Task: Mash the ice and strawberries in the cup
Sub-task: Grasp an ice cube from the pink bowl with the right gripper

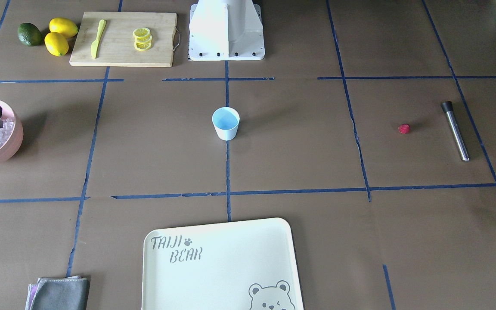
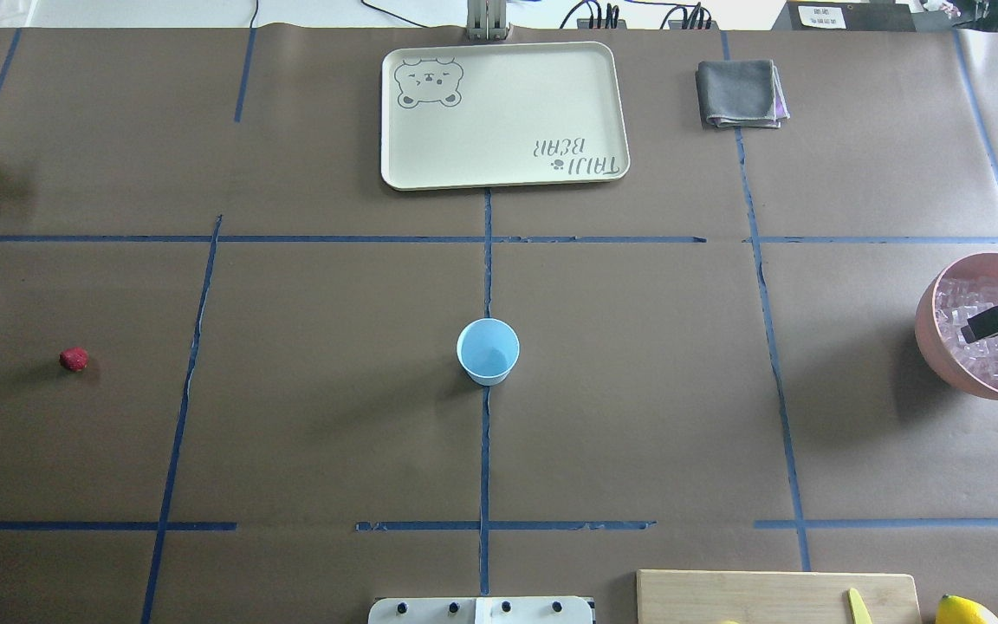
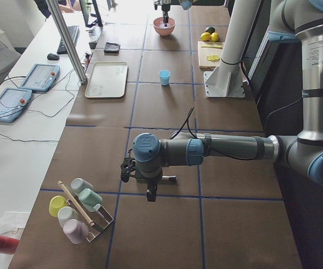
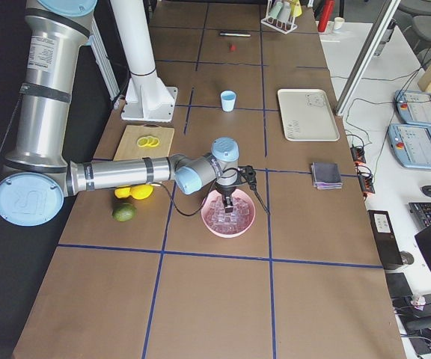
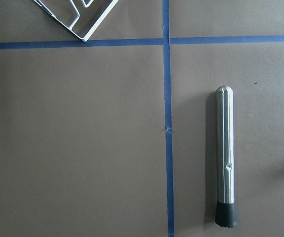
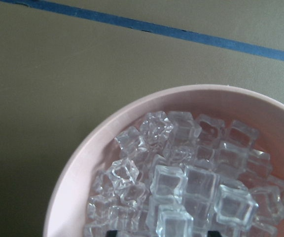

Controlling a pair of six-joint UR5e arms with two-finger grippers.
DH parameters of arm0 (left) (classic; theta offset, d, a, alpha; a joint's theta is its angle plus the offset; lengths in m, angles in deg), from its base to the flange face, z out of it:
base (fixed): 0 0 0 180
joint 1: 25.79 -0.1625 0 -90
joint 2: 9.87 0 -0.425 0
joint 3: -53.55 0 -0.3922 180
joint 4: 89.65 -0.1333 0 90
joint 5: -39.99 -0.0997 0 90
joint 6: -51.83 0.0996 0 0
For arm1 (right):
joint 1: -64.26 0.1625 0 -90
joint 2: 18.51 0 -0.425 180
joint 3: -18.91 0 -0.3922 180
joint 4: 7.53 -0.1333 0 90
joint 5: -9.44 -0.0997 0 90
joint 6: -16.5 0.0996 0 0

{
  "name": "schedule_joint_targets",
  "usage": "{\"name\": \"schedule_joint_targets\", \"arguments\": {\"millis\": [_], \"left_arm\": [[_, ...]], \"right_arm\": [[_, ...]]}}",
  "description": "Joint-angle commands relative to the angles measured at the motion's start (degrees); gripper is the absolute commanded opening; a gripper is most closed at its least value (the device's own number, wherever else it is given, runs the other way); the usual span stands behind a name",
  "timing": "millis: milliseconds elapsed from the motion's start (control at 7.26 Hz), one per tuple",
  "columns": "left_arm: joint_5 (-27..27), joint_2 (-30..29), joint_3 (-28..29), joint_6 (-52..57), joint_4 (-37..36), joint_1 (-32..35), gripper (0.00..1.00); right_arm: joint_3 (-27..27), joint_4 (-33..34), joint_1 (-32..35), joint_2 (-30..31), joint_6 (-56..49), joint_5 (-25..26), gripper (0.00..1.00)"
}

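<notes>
The right gripper is held low over the ice heaped in the pink bowl, its fingertips spread apart on either side of one cube. The left gripper is seen only from the side, above the metal muddler, and whether it is wide or narrow cannot be told. The cup is stood upright and empty at the table's middle, and the strawberry is found well apart from it, near the muddler.
</notes>
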Motion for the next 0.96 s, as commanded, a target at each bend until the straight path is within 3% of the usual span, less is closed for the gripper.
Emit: {"name": "schedule_joint_targets", "arguments": {"millis": [0,826], "left_arm": [[0.0,0.0,0.0,0.0,0.0,0.0,1.00],[0.0,0.0,0.0,0.0,0.0,0.0,1.00]], "right_arm": [[-0.8,0.0,-0.3,-0.2,0.0,0.8,0.63],[-1.5,0.0,-0.7,-0.5,0.2,0.8,0.42]]}}
